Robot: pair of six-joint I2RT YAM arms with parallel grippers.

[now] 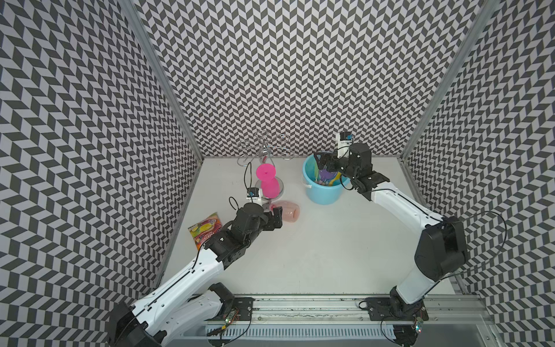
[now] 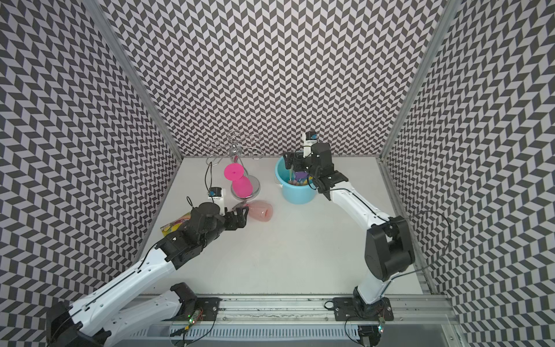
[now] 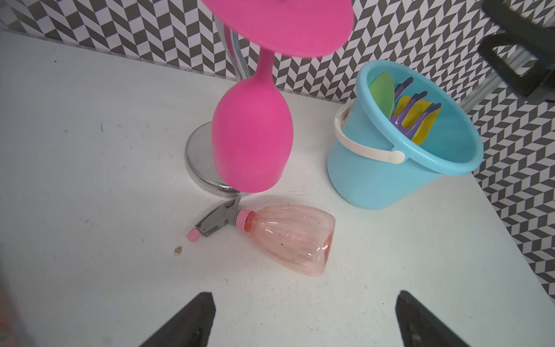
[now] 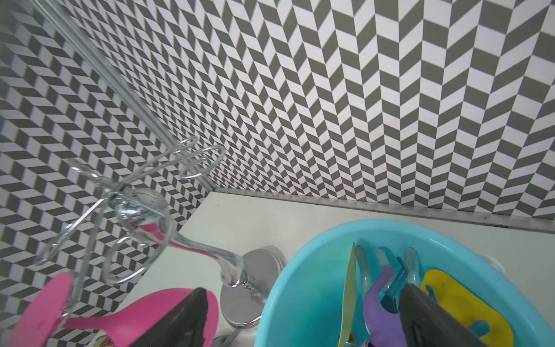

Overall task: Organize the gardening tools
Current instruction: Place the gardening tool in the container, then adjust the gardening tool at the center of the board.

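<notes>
Currently, in both top views the left end effector (image 1: 277, 217) hovers just beside the spray bottle (image 1: 289, 211). The bottle lies on its side on the tabletop (image 1: 315, 255), near the pink cup (image 1: 268, 183) on its chrome stand (image 1: 265, 150). The jaws are apart and hold nothing. The right end effector (image 1: 324, 163) hangs over the blue bucket (image 1: 322, 193), tips above the rim. A snack packet (image 1: 205, 229) sits by the left arm (not a tool; leave it).

Left wrist view: the fingers (image 3: 186, 324) are spread wide with bare tabletop between them. The bottle lies ahead, trigger head close to the stand's base, apart from the bucket. The green trowel (image 3: 381, 93), purple fork (image 3: 404, 115) and yellow shovel (image 3: 420, 129) stand heads-up in the bucket, leaning on its wall.

Right wrist view: the fingers (image 4: 426, 318) are wide apart, both above the bucket, clamped on nothing. The blue rake (image 4: 396, 284) sits beside the purple fork.

Judgement: the hand tools are stowed and the bottle is the one item left out. The wide spread suits its fat body, but lying on its round side it may roll.
</notes>
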